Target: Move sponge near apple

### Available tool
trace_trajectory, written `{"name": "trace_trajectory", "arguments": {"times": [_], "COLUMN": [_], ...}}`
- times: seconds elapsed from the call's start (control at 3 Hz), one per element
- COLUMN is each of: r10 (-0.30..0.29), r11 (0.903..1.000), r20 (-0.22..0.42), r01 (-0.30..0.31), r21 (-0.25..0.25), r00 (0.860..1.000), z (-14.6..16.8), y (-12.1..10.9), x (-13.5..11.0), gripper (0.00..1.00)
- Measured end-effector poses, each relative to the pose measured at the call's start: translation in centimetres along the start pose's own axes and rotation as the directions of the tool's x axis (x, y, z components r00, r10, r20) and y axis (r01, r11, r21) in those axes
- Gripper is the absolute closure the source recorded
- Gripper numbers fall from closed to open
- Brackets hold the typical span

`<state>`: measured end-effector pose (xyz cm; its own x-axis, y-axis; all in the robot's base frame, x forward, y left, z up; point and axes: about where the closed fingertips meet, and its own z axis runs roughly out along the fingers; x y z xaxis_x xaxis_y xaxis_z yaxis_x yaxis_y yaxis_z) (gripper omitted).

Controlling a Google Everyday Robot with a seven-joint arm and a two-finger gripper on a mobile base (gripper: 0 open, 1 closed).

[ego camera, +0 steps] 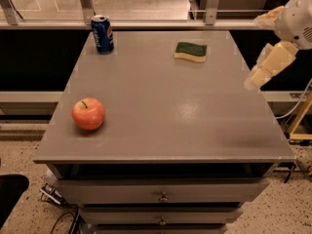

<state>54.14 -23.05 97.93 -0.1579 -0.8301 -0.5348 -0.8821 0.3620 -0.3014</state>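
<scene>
The sponge [191,51], dark green on top with a pale yellow base, lies flat on the grey table [165,106] at the far right. The red-orange apple [88,113] stands near the table's front left edge. My gripper [259,74], a cream-coloured part at the end of the white arm [295,18], hangs above the table's right edge, to the right of the sponge and a little nearer the front. It touches nothing and holds nothing that I can see.
A blue soda can [103,33] stands upright at the table's far left corner. Drawers [161,194] sit under the tabletop. A metal railing [146,24] runs behind the table. A yellow frame [300,123] stands on the floor at the right.
</scene>
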Motion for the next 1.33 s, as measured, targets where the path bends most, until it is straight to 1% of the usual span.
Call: {"name": "trace_trajectory", "arguments": {"times": [0.33,0.67,1.0,1.33], "r10": [0.041,0.084,0.12,0.125], "r11": [0.9991,0.9965,0.9919,0.9906], "r20": [0.233,0.364,0.419,0.428], "r01": [-0.039,-0.078,-0.127,-0.137], "r21": [-0.014,-0.029,-0.012,-0.004], "r00": [0.972,0.927,0.9,0.895], "z": [4.0,6.9,8.8,9.2], "y": [-4.7,-7.0,-8.3,-8.7], "x": [-1.3,-1.9,-1.5,-1.5], "gripper": [0.0,0.0,0.0,0.0]}}
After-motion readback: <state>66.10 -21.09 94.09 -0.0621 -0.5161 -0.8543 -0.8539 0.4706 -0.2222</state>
